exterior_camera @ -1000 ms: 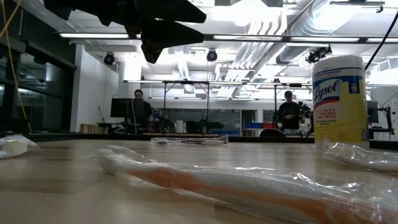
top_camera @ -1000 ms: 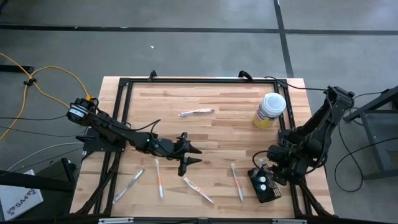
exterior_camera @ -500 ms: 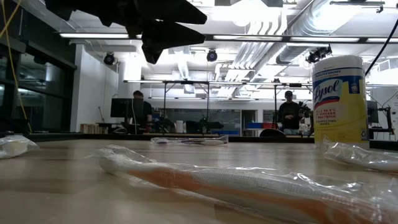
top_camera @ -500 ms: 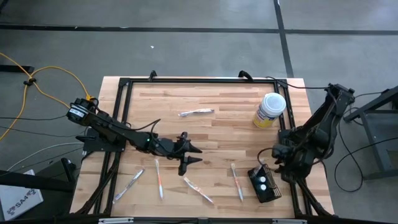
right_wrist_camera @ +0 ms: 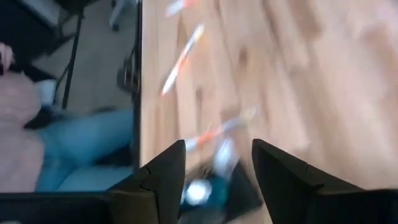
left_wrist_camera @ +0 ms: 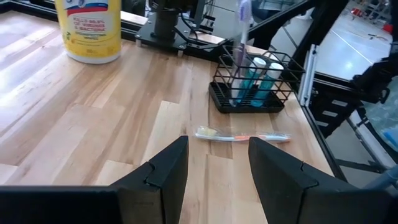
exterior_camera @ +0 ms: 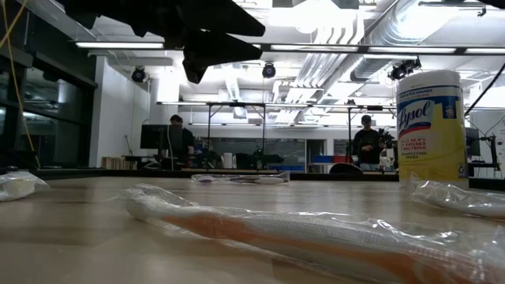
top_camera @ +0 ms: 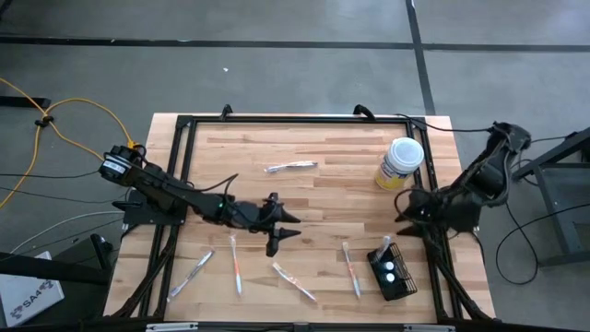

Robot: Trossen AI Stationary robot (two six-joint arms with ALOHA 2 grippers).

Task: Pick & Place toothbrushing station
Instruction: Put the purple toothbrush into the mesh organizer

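Black wire-mesh toothbrushing station is seen on the table's near right corner, long axis running front to back, a toothbrush standing in it. A wrapped toothbrush lies just beside it, towards centre. The right gripper, fingers spread and empty, is judged nearer, above and behind. The left gripper, likewise spread, is noted well apart at centre.

Looking past open left end effector: wrapped toothbrush lying on table, just before black basket holding tubes; yellow canister well apart.
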